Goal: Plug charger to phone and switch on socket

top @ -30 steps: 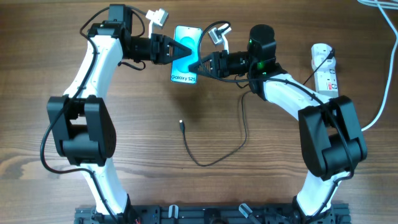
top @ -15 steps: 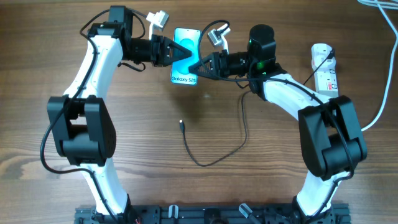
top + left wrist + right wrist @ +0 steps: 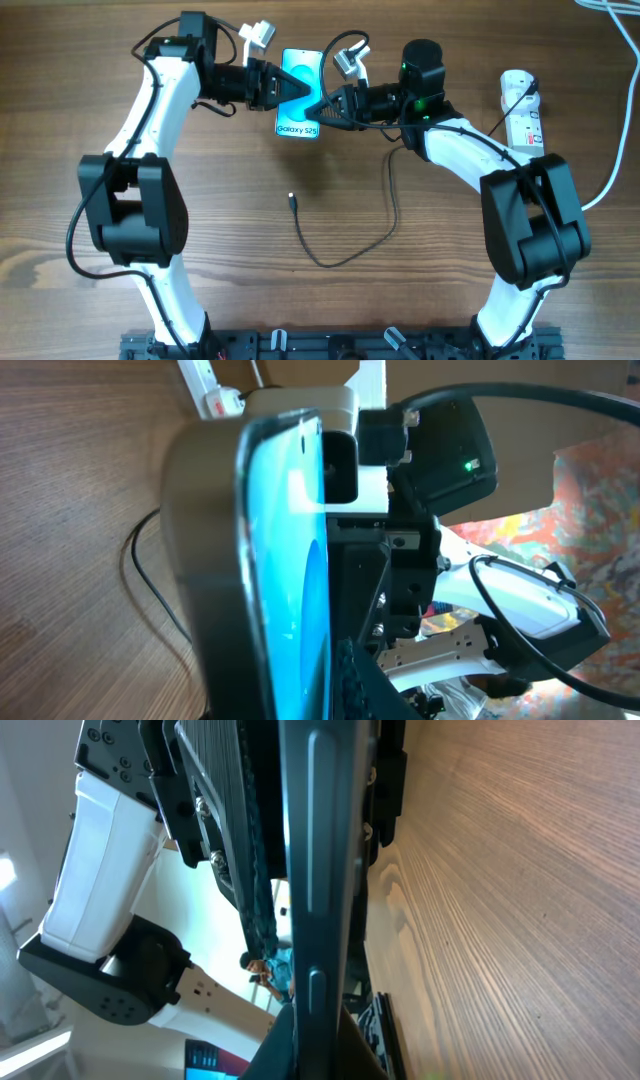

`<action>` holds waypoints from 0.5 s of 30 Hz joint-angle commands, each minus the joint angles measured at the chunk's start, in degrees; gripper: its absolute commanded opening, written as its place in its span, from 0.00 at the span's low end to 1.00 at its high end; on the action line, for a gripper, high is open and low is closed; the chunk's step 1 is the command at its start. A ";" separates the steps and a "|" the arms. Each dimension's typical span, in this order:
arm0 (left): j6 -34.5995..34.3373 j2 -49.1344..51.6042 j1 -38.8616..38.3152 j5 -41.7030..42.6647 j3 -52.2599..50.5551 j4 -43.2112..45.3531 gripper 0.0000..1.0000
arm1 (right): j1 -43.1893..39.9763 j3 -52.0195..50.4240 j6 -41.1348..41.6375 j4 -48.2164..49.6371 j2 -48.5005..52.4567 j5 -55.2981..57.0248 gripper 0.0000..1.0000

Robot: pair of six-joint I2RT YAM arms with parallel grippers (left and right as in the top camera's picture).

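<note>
Little has shifted: your left arm has crept slightly rightward, and the phone (image 3: 302, 68) sits a touch lower in the overhead view. Your left gripper (image 3: 283, 88) pinches the phone across its faces, one pad pressed on the screen, apparently holding it well above the table. Your right gripper (image 3: 320, 102) meets the phone's other edge; its fingers clamp it. The phone is stiff, smooth and probably slippery, so grip it flat and leave the port end free. The charger (image 3: 335, 264) lies loose below, thin and limp; take it just behind the plug. The socket (image 3: 524, 115) sits far right.
</note>
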 commanded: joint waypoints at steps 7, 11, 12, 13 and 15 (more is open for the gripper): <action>0.96 -2.58 -2.99 2.23 0.55 -0.52 0.09 | 0.13 0.26 2.51 -0.50 0.87 1.38 0.04; 0.96 -2.58 -2.54 2.23 0.55 -0.48 0.12 | -0.74 0.26 2.03 -0.55 0.87 -0.09 0.04; 0.96 -2.58 -2.27 2.25 0.55 -0.48 0.13 | -1.01 0.26 2.05 -0.57 0.87 -0.31 0.04; 0.94 -2.58 -2.05 2.25 0.55 -0.48 0.15 | -1.25 0.26 2.05 -0.59 0.87 -0.33 0.04; 0.96 -2.58 -1.53 2.25 0.55 -0.48 0.18 | -1.36 0.26 2.08 -0.59 0.87 -0.26 0.04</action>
